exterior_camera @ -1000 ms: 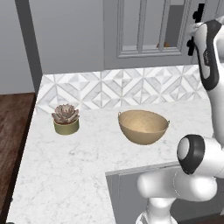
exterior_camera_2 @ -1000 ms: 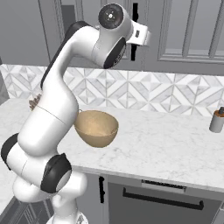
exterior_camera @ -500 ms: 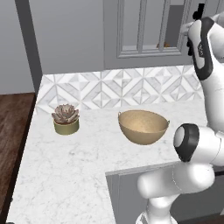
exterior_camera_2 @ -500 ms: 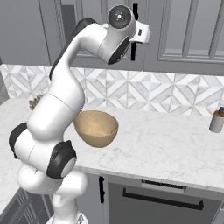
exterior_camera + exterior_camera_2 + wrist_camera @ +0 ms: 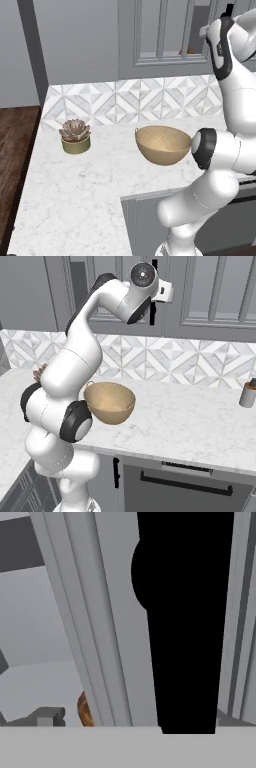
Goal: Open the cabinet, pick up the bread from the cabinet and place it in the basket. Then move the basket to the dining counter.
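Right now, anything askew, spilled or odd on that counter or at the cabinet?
Nothing stands out. The basket sits upright and empty on the marble counter, the potted succulent upright beside it. The bread shows behind the cabinet's glass door, the gripper at its black handle.

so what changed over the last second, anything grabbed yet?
Nothing grabbed. The arm's elbow and lower links swung toward the counter edge and the basket, while the hand stayed up at the cabinet; the gripper is open, with the black handle close in front of it. The cabinet door looks the same as before, the bread sits behind the pane, and the succulent pot and basket haven't moved.
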